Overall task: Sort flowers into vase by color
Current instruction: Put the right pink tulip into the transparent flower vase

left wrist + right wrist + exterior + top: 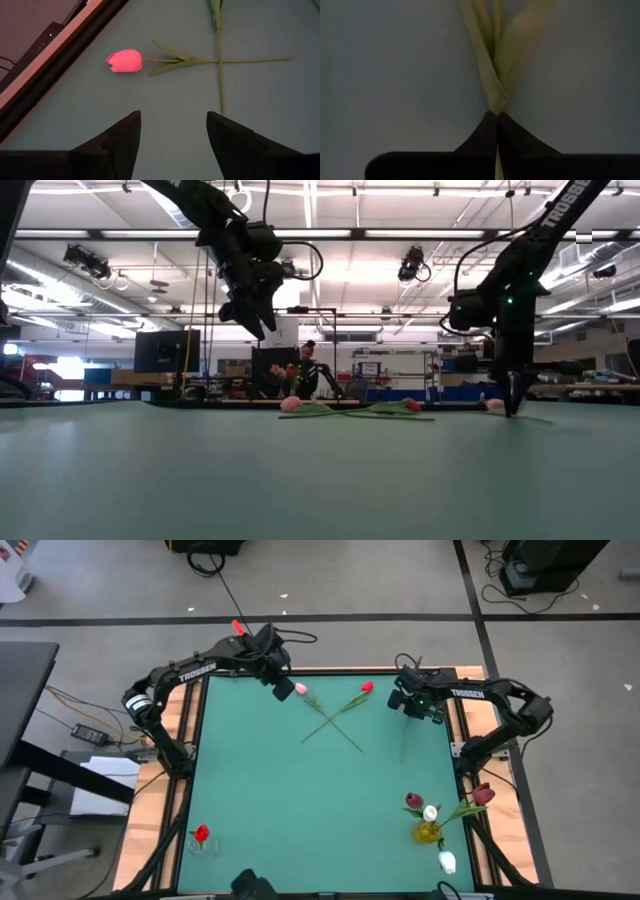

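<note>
Two flowers lie with their stems crossed on the green table at the far middle, a pink tulip [300, 690] [125, 61] and a red tulip [367, 687]. My left gripper [285, 688] [172, 125] hangs open above the table just short of the pink head. A third flower lies at the far right, its stem [403, 745] running toward the near edge and a pinkish head [495, 404] showing beside the fingers. My right gripper [408, 710] [497, 115] stands on it, shut. My right gripper pinches the flower between its two fingertips where the green leaves gather at the stem [496, 102]. The fingers come from above, pointing down [515, 402]. The flower lies on the table, its stem running out from under the gripper.
At the near right stands a yellow vase [428, 832] with dark red and white flowers. A clear vase [203, 843] with a red flower stands at the near left. Wooden rails [180, 720] edge the table. A person sits far behind it [305, 375].
</note>
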`<state>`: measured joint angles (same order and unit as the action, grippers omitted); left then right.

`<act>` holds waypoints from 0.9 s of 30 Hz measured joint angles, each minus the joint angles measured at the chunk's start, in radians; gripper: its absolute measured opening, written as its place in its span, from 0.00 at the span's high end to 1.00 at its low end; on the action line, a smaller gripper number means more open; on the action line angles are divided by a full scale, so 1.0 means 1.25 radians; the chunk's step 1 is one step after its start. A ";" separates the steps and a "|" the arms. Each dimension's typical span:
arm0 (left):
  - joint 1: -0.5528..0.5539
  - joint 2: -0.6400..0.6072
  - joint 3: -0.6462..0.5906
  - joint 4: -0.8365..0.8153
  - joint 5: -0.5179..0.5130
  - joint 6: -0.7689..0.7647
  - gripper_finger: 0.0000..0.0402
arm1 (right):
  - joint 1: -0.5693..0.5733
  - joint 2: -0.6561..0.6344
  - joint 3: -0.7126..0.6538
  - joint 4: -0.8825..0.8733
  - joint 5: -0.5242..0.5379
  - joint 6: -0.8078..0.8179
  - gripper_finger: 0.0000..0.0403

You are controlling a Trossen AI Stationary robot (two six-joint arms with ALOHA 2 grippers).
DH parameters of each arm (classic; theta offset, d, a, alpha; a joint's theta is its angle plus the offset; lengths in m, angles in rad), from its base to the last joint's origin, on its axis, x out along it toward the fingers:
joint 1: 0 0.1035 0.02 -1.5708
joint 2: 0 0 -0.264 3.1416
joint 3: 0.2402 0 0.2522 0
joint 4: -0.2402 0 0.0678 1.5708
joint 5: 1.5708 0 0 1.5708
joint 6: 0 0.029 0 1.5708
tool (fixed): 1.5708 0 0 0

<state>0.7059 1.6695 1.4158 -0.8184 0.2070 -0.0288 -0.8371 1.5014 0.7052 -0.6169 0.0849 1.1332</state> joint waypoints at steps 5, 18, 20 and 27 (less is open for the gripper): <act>0.000 0.000 0.000 -0.039 0.000 0.042 0.43 | 0.016 -0.048 -0.002 0.003 -0.046 0.007 0.98; -0.095 0.000 0.000 0.072 0.214 -0.045 0.43 | 0.138 -0.227 0.000 0.403 -0.150 -0.257 1.00; -0.140 0.000 0.000 0.155 0.218 -0.065 0.43 | 0.166 -0.239 0.000 0.473 -0.172 -0.301 1.00; -0.271 0.000 0.000 0.511 0.083 -0.165 0.43 | 0.278 -0.276 0.000 0.576 -0.185 -0.427 1.00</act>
<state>0.3672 1.6691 1.4158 -0.1801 0.3111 -0.2348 -0.4902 1.1565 0.7048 0.1028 -0.1457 0.5995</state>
